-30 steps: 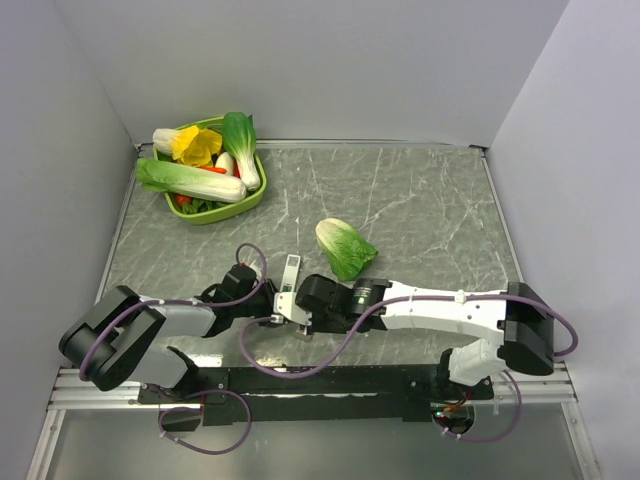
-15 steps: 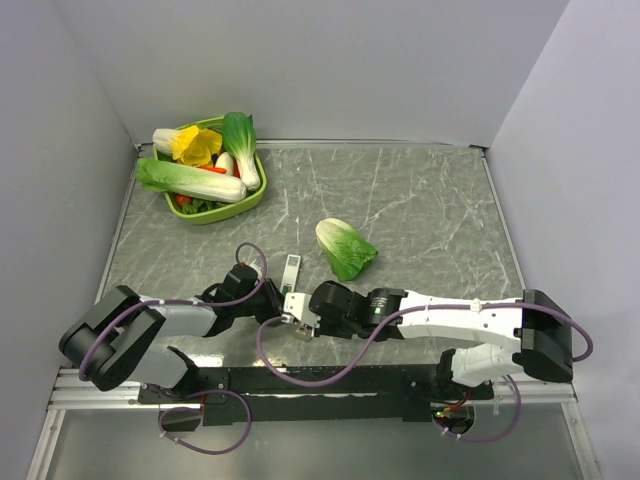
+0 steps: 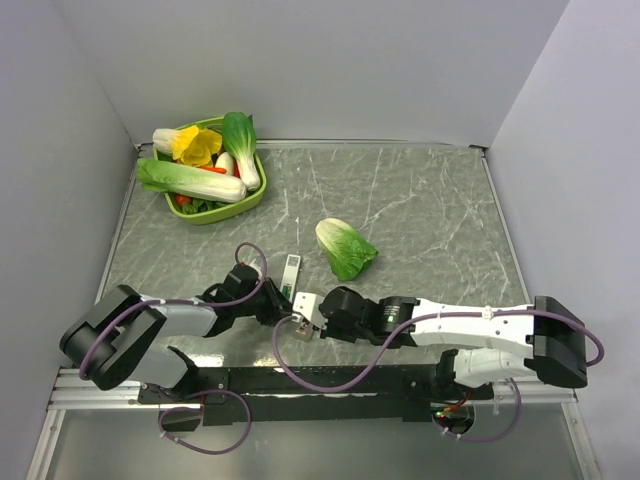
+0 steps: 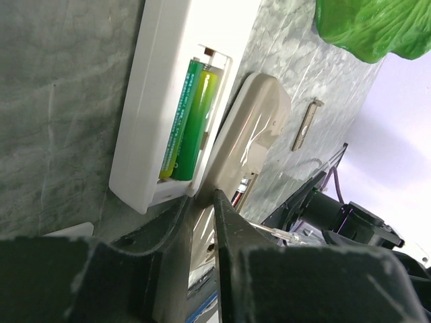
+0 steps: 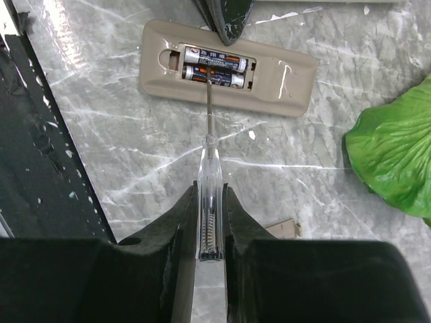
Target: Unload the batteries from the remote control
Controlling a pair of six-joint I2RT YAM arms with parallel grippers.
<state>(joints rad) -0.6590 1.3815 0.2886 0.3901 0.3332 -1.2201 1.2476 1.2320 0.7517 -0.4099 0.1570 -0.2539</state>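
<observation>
A beige remote control [image 5: 289, 74] lies back-up with its compartment open and two dark batteries [image 5: 215, 67] inside. My right gripper [image 5: 211, 188] is shut on a clear-handled screwdriver [image 5: 209, 134], whose tip rests between those batteries. A white remote control [image 4: 148, 101] lies beside the beige one [image 4: 249, 128], open, with two green batteries [image 4: 192, 121] in it. It also shows in the top view [image 3: 289, 271]. My left gripper [image 4: 204, 195] has its jaws almost together, tips against the beige remote's edge. One left finger [image 5: 225, 17] touches that edge.
A cabbage half [image 3: 345, 248] lies just beyond the remotes, seen in the right wrist view [image 5: 397, 155]. A small flat cover panel [image 5: 283, 229] lies near my right gripper [image 3: 308, 318]. A green basket [image 3: 205, 215] of vegetables stands at the back left.
My right arm's elbow and base link have swung to the right, and the right gripper has drawn back slightly toward the near edge. The left arm and white remote have not moved.
</observation>
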